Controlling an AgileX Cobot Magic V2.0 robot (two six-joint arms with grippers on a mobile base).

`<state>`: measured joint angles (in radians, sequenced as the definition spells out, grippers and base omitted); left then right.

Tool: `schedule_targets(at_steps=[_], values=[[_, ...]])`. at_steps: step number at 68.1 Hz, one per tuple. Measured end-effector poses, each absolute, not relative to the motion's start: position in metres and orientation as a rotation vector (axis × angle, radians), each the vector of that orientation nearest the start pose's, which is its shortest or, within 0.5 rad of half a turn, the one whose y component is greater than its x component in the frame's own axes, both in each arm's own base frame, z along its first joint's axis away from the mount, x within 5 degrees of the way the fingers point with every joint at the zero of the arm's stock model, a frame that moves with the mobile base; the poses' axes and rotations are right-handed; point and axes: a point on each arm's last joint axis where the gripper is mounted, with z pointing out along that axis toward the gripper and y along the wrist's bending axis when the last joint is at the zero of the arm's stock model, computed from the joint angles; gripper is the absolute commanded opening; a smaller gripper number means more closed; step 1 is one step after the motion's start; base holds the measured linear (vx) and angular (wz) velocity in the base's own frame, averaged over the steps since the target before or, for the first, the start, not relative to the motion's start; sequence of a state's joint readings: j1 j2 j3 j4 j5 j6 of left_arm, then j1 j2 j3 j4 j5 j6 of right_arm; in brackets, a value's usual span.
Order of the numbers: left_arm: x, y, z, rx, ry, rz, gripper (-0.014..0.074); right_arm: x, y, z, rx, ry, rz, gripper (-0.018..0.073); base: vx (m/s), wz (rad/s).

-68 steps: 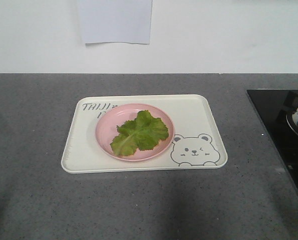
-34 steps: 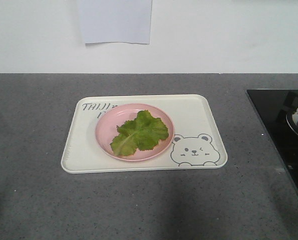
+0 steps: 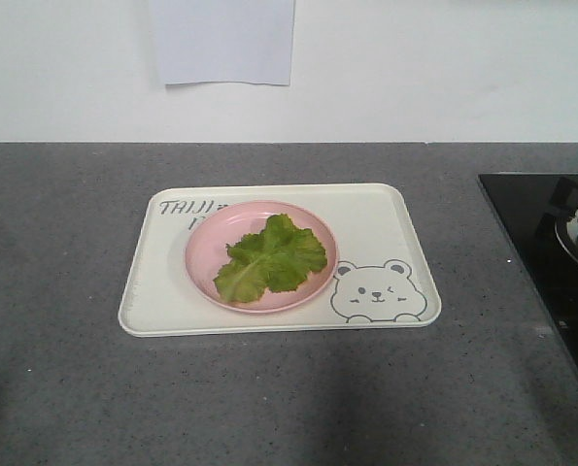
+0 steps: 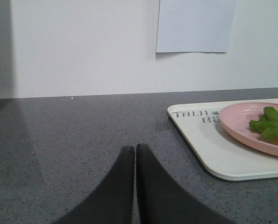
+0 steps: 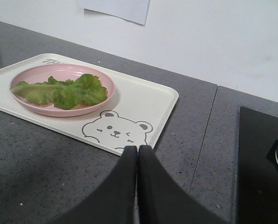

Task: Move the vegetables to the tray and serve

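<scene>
Lettuce leaves (image 3: 270, 258) on pink plate (image 3: 205, 254) in tray (image 3: 386, 218), ahead-left of closed right end effector (image 5: 138, 148), ahead-right of closed left end effector (image 4: 135, 147); limp, light, tearable; pinch pale rib.

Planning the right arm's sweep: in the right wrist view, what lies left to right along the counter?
Pink plate holding lettuce → bear drawing on the tray → bare grey counter → black cooktop.

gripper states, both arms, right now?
Left gripper: closed, empty, over the bare counter beside the tray.
Right gripper: closed, empty, raised to the right of the tray, near the cooktop.
</scene>
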<state>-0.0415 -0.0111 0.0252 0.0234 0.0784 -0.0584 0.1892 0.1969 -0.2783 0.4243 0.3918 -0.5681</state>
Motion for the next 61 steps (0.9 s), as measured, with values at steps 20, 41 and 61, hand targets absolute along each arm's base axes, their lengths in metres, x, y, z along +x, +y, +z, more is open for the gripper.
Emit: schedule_targets(at_steps=[20,41,61], values=[[0.0566,-0.0022,0.1981,0.003,1.577,-0.059,-0.0006,0.0585,0.0258,0.2627,-0.429,1.709,0.151,-0.0006,0.00,0.00],[0.0566,-0.0022,0.1981,0.003,1.577,-0.059,-0.0006,0.0588,0.0255,0.2635,-0.424,1.701,0.149,-0.0006,0.00,0.00],[0.0566,-0.0022,0.1980,0.003,1.578,-0.059,-0.0006,0.0616,0.0229,0.2573,-0.429,1.691,0.092,-0.0006,0.00,0.00]])
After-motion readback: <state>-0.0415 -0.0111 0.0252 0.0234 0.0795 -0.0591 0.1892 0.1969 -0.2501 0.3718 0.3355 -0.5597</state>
